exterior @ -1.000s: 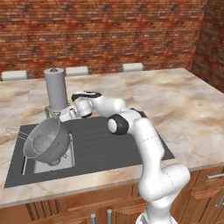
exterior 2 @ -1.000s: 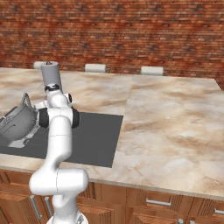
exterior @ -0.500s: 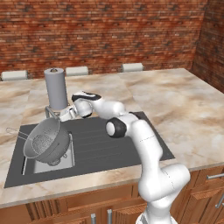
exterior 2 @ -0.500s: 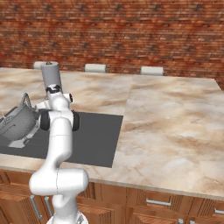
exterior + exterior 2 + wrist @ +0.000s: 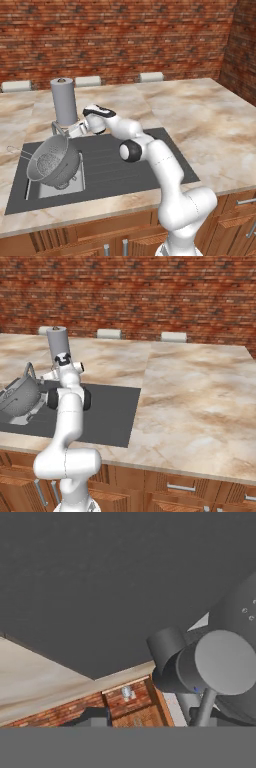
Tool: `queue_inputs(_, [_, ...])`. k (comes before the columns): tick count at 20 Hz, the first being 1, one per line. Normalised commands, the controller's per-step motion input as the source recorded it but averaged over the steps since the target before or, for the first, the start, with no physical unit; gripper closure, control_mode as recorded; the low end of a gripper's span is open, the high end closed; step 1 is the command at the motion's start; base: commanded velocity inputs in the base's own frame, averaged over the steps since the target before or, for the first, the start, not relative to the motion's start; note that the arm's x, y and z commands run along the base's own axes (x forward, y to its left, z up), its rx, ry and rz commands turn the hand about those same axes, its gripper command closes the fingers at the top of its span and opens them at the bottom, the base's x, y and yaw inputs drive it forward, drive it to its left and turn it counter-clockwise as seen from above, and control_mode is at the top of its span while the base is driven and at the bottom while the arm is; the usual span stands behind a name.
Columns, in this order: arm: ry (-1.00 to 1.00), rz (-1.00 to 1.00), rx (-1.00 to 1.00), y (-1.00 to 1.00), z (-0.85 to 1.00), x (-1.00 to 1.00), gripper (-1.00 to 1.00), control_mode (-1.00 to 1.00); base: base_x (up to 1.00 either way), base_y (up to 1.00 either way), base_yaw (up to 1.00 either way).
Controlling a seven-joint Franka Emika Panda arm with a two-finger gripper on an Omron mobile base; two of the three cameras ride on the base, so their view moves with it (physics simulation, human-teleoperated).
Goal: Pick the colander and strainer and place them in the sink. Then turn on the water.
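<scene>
Grey perforated metal colander is already sitting tilted in the small steel basin of the dark ribbed sink, with the wire-mesh strainer lying inside it, so only the water's left I'd say. Arm's stretched low across the bench, pincer by the faucet base; can't tell if it's gripping anything.

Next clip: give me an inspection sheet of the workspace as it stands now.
Surface: marble counter, dark sink set into it.
Job's things: colander tilted in the basin; strainer inside it, handle sticking out to the left.
Clutter: grey canister behind the sink.
Grippers: gripper low at the sink's back edge by the faucet; fingers hidden.
Cables: nothing seen.
Surroundings: brick wall, wooden cabinets.
</scene>
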Motion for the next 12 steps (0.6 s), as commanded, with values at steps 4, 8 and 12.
queue_inputs(4, [0.0,0.0,0.0,0.0,0.0,0.0,1.0,-1.0,0.0,0.0,0.0])
queue_inputs(8, [0.0,0.0,-0.02,-0.09,-0.16,-0.32,1.0,-1.0,0.0,0.0,0.0])
queue_inputs(12, [0.02,0.0,-0.16,-0.36,-0.66,-0.77,1.0,-1.0,0.0,0.0,0.0])
